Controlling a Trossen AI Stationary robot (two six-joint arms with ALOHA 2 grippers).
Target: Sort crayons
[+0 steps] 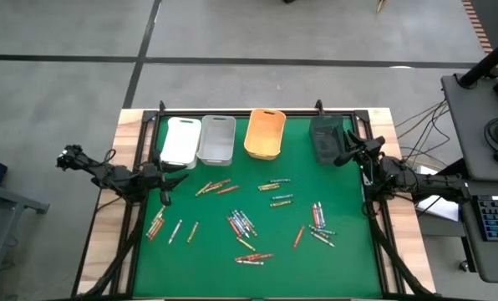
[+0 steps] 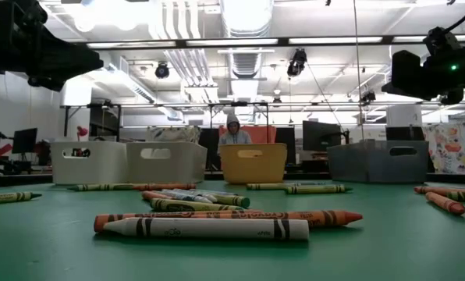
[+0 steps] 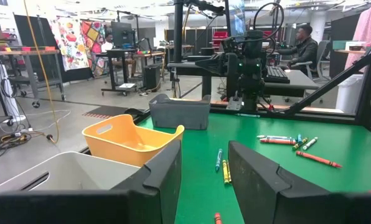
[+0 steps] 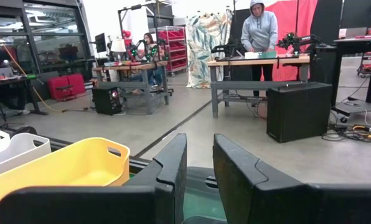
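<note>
The crayons are lying loose across the green tabletop, all outside the bins. In the high view they are sitting in several small clusters: one near the left edge, one just in front of the white and grey bins, one at the centre, one toward the near edge, and one at the right. In the low view, a white crayon is lying nearest the camera with an orange crayon touching it just behind.

4 bins are standing in a row along the far edge of the tabletop: a white bin, a grey bin, an orange bin and a black bin.

The left pincer is hovering above the tabletop near the white bin, at the left edge. Its fingers are standing apart with a clear gap between them and are grasping nothing.

The right pincer is hovering beside the black bin, at the right edge. Its fingers are standing released with a narrow gap and are holding nothing.

People are sitting and standing at desks in the room beyond the tabletop.
</note>
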